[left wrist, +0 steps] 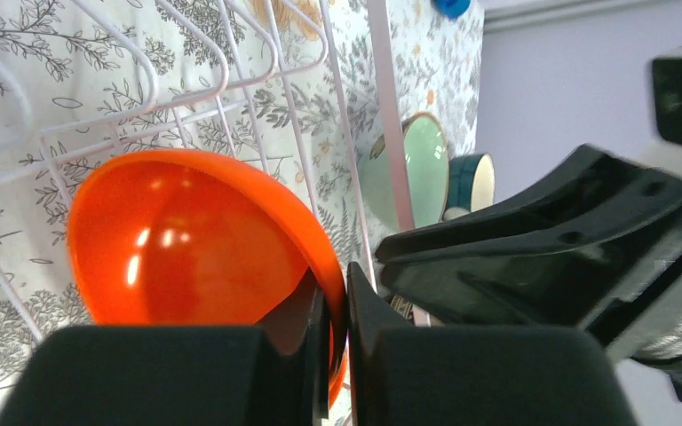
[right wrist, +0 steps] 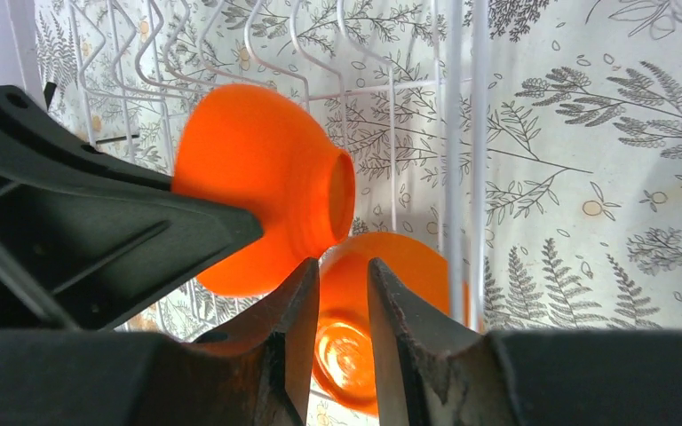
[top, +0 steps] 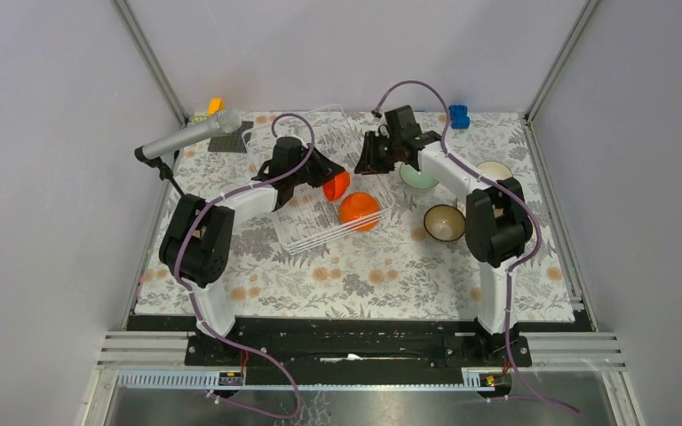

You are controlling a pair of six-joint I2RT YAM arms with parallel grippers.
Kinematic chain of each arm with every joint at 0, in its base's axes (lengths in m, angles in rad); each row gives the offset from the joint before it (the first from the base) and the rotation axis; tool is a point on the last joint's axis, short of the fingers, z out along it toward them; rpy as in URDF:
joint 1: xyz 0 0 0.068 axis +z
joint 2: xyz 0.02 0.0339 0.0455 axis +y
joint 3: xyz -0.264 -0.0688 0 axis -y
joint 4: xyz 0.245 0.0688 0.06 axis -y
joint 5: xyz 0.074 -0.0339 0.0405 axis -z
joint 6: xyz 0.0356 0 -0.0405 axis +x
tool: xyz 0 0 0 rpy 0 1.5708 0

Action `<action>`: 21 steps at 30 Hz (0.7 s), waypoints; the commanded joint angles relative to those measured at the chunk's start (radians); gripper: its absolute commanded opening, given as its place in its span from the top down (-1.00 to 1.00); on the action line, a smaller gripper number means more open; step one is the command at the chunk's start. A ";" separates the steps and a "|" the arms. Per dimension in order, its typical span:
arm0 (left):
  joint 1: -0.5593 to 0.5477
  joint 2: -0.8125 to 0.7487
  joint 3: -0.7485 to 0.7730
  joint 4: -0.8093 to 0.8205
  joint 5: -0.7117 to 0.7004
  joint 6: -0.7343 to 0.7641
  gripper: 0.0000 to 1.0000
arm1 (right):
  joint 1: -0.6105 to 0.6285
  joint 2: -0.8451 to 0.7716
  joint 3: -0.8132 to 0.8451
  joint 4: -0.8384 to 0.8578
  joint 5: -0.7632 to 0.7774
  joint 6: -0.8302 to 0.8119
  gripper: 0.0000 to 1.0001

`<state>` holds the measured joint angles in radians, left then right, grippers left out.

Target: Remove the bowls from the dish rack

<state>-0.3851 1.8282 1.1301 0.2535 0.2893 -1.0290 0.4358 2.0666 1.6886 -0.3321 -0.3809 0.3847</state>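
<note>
The floral-clothed table [top: 364,275] carries the white wire dish rack [top: 297,224] at its middle, and both arms reach out over it from the near edge. On the cloth to the right of the rack sit the bowls that are already out. There is a brown bowl [top: 444,222], a mint green bowl [top: 417,177] and a cream bowl [top: 495,169]. The left wrist view also shows a teal bowl [left wrist: 472,182] just beside the mint one. That side looks to be the drop-off place.

Two orange bowls are at the rack. The lower orange bowl [top: 359,210] lies near the rack's right corner, dome up as far as I can tell. The lifted orange bowl [left wrist: 186,240] is tipped on edge because the left gripper [left wrist: 339,311] has its jaws clamped on the rim, one finger inside and one outside, a pinch that suits a thin wall. The right gripper [right wrist: 341,288] hovers close by, jaws parted only narrowly and holding nothing. I'd guess it is placed there for a hand-over or for the lower bowl.
</note>
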 commanded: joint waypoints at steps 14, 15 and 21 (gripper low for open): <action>-0.013 -0.033 0.031 0.197 0.131 0.035 1.00 | 0.003 -0.350 -0.118 -0.076 0.151 -0.084 0.32; -0.020 -0.049 0.031 0.181 0.130 0.048 1.00 | 0.002 -0.361 -0.127 -0.076 0.158 -0.087 0.32; -0.084 -0.209 0.030 -0.016 0.020 0.204 1.00 | 0.003 -0.441 -0.217 -0.051 0.240 -0.104 0.32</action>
<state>-0.4278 1.7935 1.1213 0.2935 0.3626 -0.9489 0.4358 1.6989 1.5253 -0.3981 -0.2180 0.3084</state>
